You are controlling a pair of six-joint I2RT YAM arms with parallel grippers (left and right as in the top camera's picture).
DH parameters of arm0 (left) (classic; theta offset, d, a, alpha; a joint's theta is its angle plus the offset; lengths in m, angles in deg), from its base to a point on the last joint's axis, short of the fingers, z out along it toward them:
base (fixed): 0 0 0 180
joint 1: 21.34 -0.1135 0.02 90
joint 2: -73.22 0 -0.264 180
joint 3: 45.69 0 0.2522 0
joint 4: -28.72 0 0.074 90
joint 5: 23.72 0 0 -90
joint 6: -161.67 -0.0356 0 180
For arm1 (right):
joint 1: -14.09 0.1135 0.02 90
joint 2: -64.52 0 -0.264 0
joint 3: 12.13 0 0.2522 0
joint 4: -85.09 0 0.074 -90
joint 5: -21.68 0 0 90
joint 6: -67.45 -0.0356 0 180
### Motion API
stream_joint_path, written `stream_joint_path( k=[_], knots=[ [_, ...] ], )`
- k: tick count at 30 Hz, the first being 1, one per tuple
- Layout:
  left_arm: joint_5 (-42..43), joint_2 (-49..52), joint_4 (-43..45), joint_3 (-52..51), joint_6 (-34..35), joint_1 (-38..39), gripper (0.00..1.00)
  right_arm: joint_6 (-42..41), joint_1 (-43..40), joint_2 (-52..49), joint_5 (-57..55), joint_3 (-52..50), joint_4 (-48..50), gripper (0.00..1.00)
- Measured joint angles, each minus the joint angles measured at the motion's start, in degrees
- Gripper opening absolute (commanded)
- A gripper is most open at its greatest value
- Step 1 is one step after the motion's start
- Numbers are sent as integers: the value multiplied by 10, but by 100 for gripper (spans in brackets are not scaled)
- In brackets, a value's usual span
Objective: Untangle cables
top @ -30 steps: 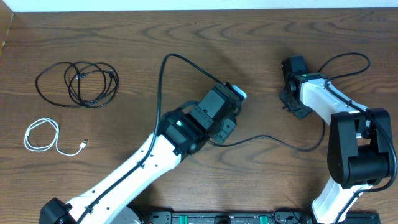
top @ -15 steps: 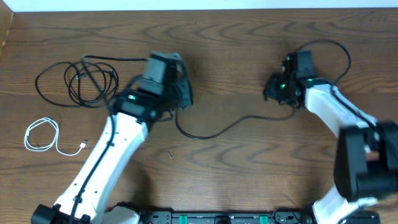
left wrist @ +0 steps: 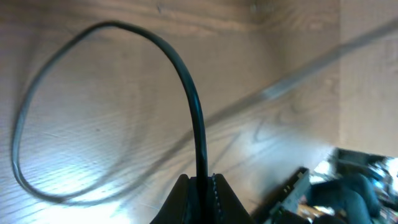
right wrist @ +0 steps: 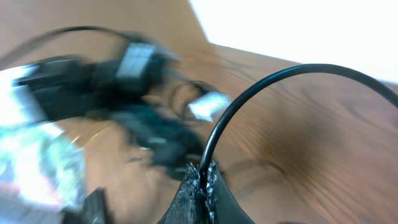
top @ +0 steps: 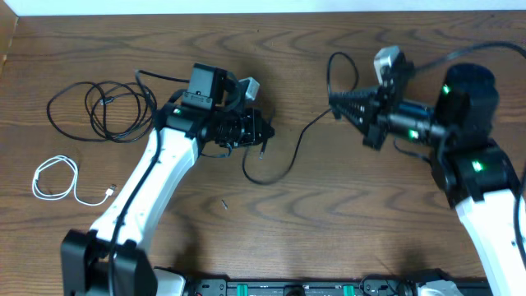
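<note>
The left jaws and right jaws are both clamped shut on one black cable, slack in the air right of the black coil. The white cord lies below that coil. This looks like the separating step. Next, the cable needs laying straight, clear of the coil.

Left gripper and right gripper face each other, both clamped.

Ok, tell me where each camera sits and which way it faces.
Overhead: above the table, looking straight down at both arms.
Left wrist: on the left arm, looking past the left pincer at the black cord.
Right wrist: on the right arm, past the right pincer toward the blurred left arm.
Shared: all show that cord.
</note>
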Motion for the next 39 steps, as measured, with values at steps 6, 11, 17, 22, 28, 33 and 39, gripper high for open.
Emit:
stream_joint_path(
  k=[6,11,17,22,28,33,39],
  knots=[
    [104,52,41,0,-2,0,8,32,29,67,44,0,1,1],
    [185,77,53,0,-10,4,8,41,58,70,54,0,0,1],
    [216,80,54,0,-84,21,8,43,63,59,55,0,-6,1],
    [202,80,53,0,-128,27,8,45,63,52,41,0,-47,6],
    [164,80,45,0,-148,40,8,43,63,49,-81,0,-143,17],
    [133,80,45,0,-194,93,8,-9,63,49,-238,0,-228,34],
    [-20,80,45,0,-189,148,8,-168,58,51,-467,0,-430,51]
  ],
)
